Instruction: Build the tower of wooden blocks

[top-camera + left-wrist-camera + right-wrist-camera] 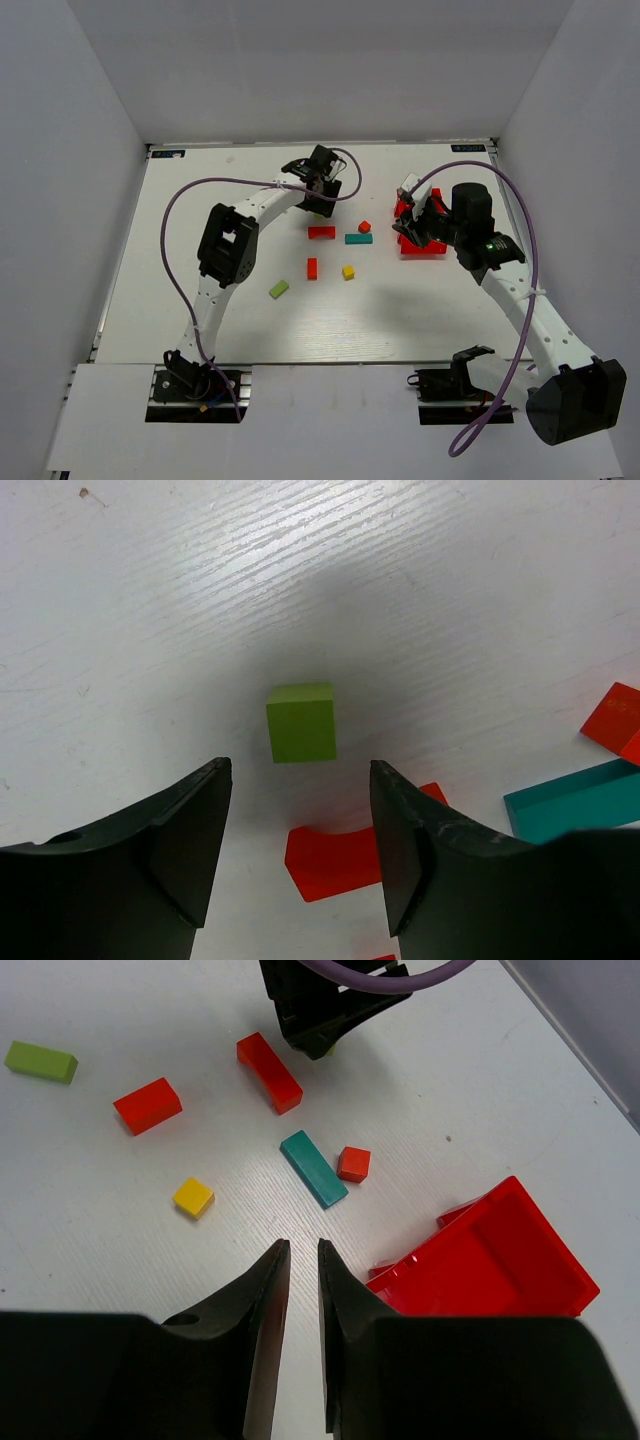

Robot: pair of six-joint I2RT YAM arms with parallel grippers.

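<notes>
The blocks lie scattered singly on the white table, none stacked. My left gripper (298, 767) hangs open just above and short of a lime green cube (301, 722), with nothing between the fingers. A red arch block (350, 855) (321, 232) lies below it, with a teal bar (575, 800) (358, 239) and an orange cube (365, 227) to the right. A red block (311, 268), a yellow cube (348, 271) and a lime bar (278, 289) lie nearer the front. My right gripper (302, 1245) hovers by the red bin, its jaws almost together and holding nothing.
A red plastic bin (420, 240) (485, 1255) sits at the right, close under the right arm. White walls enclose the table on three sides. The left arm's purple cable loops over the table's left part.
</notes>
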